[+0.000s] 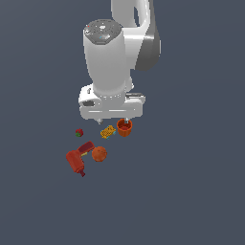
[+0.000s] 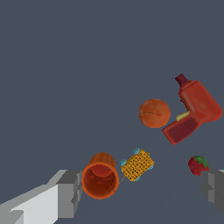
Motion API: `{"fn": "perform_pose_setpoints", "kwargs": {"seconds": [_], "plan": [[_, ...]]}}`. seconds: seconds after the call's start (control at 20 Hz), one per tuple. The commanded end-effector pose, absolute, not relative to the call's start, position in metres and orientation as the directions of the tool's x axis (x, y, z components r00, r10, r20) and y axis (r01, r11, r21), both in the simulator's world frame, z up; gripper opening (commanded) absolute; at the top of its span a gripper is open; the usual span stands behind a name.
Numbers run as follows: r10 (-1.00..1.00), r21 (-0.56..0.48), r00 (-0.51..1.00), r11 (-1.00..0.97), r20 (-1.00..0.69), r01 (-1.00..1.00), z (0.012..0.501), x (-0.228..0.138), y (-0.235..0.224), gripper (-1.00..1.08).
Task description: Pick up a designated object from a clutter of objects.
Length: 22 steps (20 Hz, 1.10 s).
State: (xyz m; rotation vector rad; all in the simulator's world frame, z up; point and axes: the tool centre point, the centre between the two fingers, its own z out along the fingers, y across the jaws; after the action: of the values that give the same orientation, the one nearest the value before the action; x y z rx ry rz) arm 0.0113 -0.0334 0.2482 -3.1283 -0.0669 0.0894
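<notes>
Gripper (image 2: 142, 192) spread wide, empty, above cup (image 2: 100, 176) and lattice piece (image 2: 137, 165); orange ball (image 2: 154, 113) lies beyond, beside drill-shaped tool (image 2: 192, 109).

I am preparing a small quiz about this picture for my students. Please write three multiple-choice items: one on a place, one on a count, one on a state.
1. Which thing lies right beside the orange ball?
A. the cup
B. the dark red drill-shaped tool
C. the small red and green strawberry

2. How many loose things lie on the floor?
A. three
B. five
C. seven

3. How is the gripper now?
A. open, holding nothing
B. shut on the ball
C. shut on the cup

Answers:
1 B: the dark red drill-shaped tool lies next to the ball; the cup and the strawberry lie farther off.
2 B: ball, tool, cup, strawberry and yellow lattice piece.
3 A: the wrist view shows its fingers wide apart, with nothing gripped.
</notes>
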Motion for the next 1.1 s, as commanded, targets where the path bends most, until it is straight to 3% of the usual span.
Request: {"fn": "perform_pose_setpoints", "kwargs": {"seconds": [0.0,0.55,1.05], "plan": [[0.047,-0.013,0.998,-0.999,-0.05,0.047,0.229,0.019,-0.043,1.0],[0.069,-0.007,0.998,-0.998,-0.012,0.069,0.133,0.043,-0.094,1.0],[0.077,0.0,0.997,-0.997,0.0,0.077,0.097,0.046,-0.113,1.0]]}}
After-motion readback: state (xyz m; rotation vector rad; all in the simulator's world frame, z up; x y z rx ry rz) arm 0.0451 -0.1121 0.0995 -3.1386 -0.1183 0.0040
